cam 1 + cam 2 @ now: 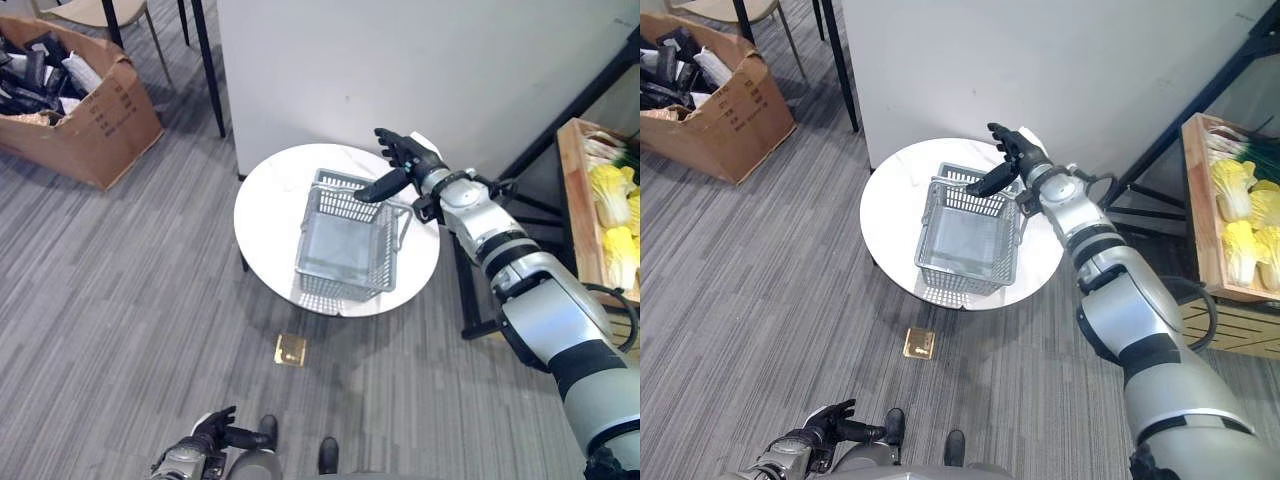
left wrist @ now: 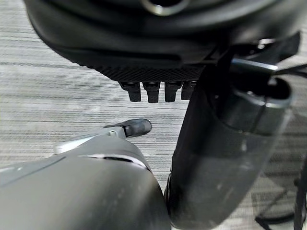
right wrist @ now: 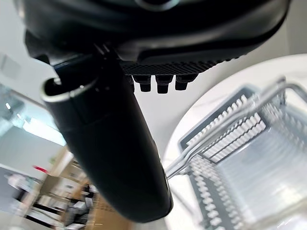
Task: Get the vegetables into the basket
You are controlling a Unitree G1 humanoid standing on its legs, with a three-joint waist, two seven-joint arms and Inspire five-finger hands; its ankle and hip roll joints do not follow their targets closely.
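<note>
Your right hand (image 1: 405,160) hangs over the far rim of the grey wire basket (image 1: 345,248), which stands empty on the round white table (image 1: 265,215). Its fingers (image 1: 392,147) are spread and relaxed, and the thumb (image 1: 383,186) reaches down toward the rim; whether it touches the wire you cannot tell. In the right wrist view the fingers are straight and hold nothing, with the basket's rim and raised handles (image 3: 225,127) just past the thumb. The vegetables (image 1: 612,215), pale yellow-green cabbages, lie in a wooden crate (image 1: 578,200) on the rack, well apart from those fingers: off to the back-of-hand side, to your right, across the gap between table and rack. That is not the relation your next move turns on, I judge: the fingers point away from the crate, and the hand must go down to the basket's handle. The cabbages seem to lie with their long axes across the crate. The right arm is clearly nearer; your left hand (image 1: 212,430) sits low beside your legs, fingers loosely open and empty, far from both crate and basket.
</note>
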